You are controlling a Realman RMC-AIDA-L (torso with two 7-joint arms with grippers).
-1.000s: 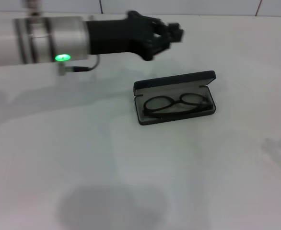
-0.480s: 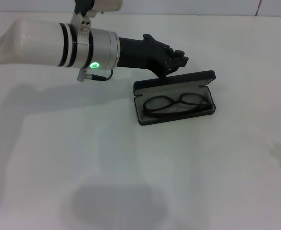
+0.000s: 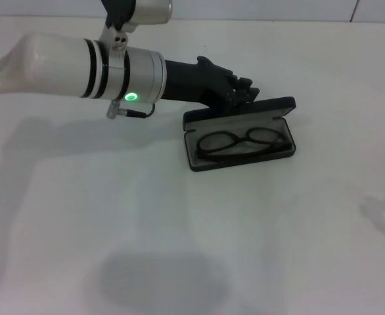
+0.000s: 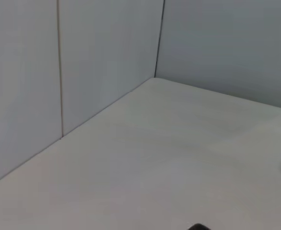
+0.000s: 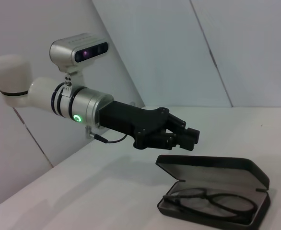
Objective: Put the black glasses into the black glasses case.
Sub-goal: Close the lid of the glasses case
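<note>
The black glasses case [image 3: 240, 113] lies open on the white table right of centre, with its lid raised at the back. The black glasses [image 3: 246, 140] lie inside on the grey lining, folded, lenses toward the back. My left gripper [image 3: 245, 90] reaches in from the left and hovers just behind the lid's upper edge, fingers together and holding nothing. From the right wrist view, the left gripper [image 5: 184, 136] hangs just above the lid of the case [image 5: 212, 168], with the glasses [image 5: 208, 195] resting below. My right gripper is out of view.
The white table [image 3: 113, 216] spreads wide around the case. A tiled wall [image 3: 245, 8] runs along its far edge, and the left wrist view shows only a table corner against that wall [image 4: 107, 72].
My left arm has swung in from the left and lowered, bringing its gripper from farther up and back to the lid's rear edge. Case and glasses have not moved.
</note>
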